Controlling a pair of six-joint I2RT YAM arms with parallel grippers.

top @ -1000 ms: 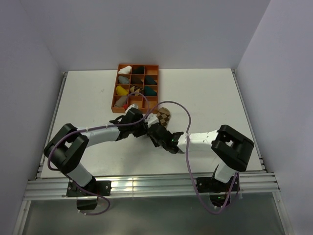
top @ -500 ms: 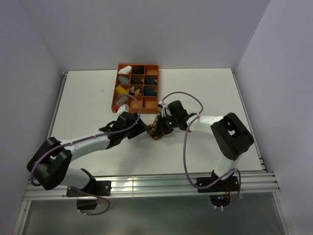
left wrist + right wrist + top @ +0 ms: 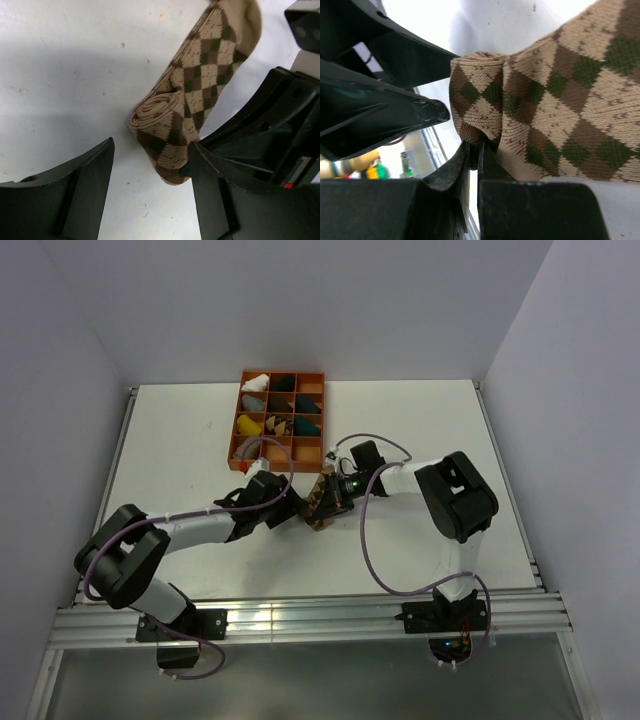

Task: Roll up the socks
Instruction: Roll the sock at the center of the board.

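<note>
**A:** White bench point(image 3: 420, 430), plain walls, orange tray point(image 3: 283, 373) of sock bundles at the back. Where's our pair?

**B:** Mid-bench, near the tray's front edge, between the 2 arms. The argyle sock point(image 3: 200, 85) lies flat w/ its near end wound into a tight coil. The rest runs out unrolled to a rounded tan tip.

**A:** So how far along, approx?

**B:** Under halfway, I'd judge. The coil is only a few turns and most of the length is flat on the bench.

**A:** And sock no. 2, the plain tan one?

**B:** Can't say for sure. The coil's end face shows a plain tan spiral inside the diamonds, so it may be layered in. No striped cuff shows in any view, though.

**A:** Hands?

**B:** Right hand point(image 3: 475, 150) is pressed together, nipping a fold of the argyle at the coil's edge. Left hand point(image 3: 150, 150) is spread wide, 1 finger either side of the coil's end, gripping nothing. 1 finger sits close against the fabric and the other is apart from it.

**A:** What's left, then?

**B:** Prob. the bulk of it: wind the flat part up to the tip, then secure the roll so it doesn't spring open. If it's meant to join the bundles in the tray, that's not begun either.
</note>
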